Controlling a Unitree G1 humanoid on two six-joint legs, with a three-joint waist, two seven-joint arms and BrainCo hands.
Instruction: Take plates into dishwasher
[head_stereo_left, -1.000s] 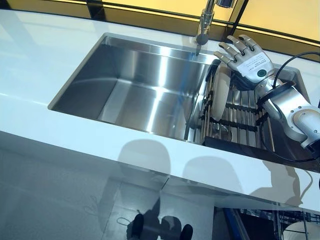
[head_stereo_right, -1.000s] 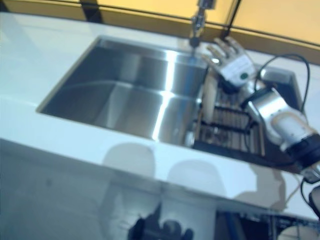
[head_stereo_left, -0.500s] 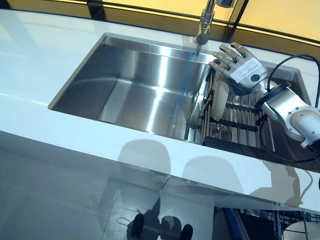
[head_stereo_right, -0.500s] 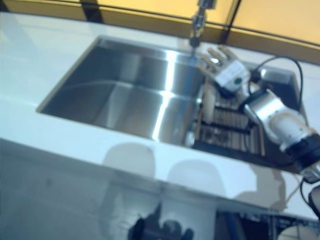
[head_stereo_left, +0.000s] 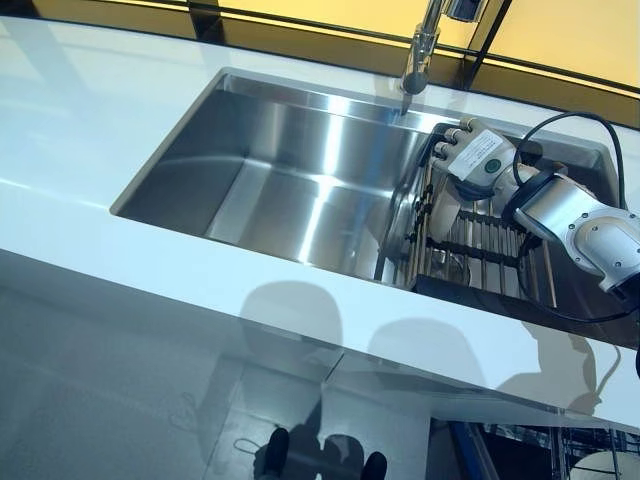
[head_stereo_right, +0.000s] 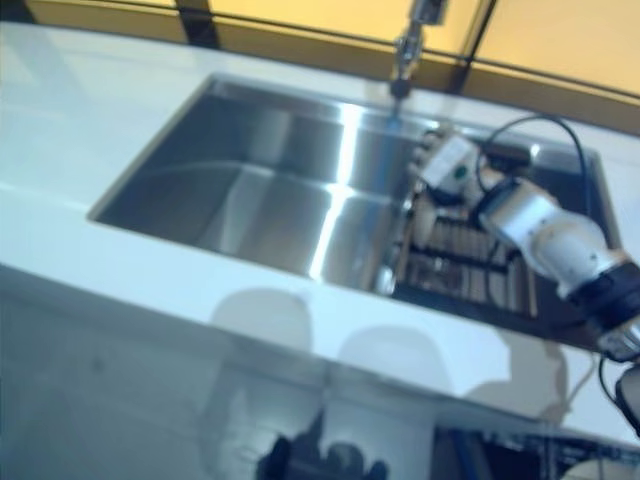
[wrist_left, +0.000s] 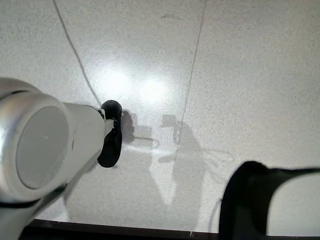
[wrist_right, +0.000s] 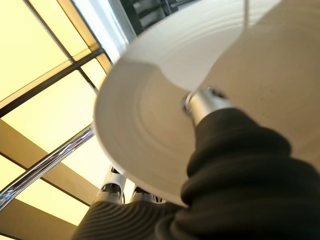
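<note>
A white plate (head_stereo_left: 440, 208) stands on edge in a dark dish rack (head_stereo_left: 492, 250) in the right part of the sink. My right hand (head_stereo_left: 478, 158) is on the plate's top rim, with the fingers curled over it. In the right wrist view the plate (wrist_right: 150, 120) fills much of the picture. The thumb (wrist_right: 205, 102) presses on its face and the fingers (wrist_right: 117, 192) show behind its far side. The plate is still in the rack. My left hand shows in neither eye view; the left wrist view shows mostly floor.
The steel sink basin (head_stereo_left: 290, 180) lies left of the rack, with the faucet (head_stereo_left: 420, 55) at its back edge. White counter (head_stereo_left: 120, 230) surrounds it. A wire dishwasher rack (head_stereo_left: 590, 455) shows below the counter at the lower right.
My right hand has come down from above the rack, where its fingers were spread, and has closed over the plate's top rim. The camera has shifted a little.
</note>
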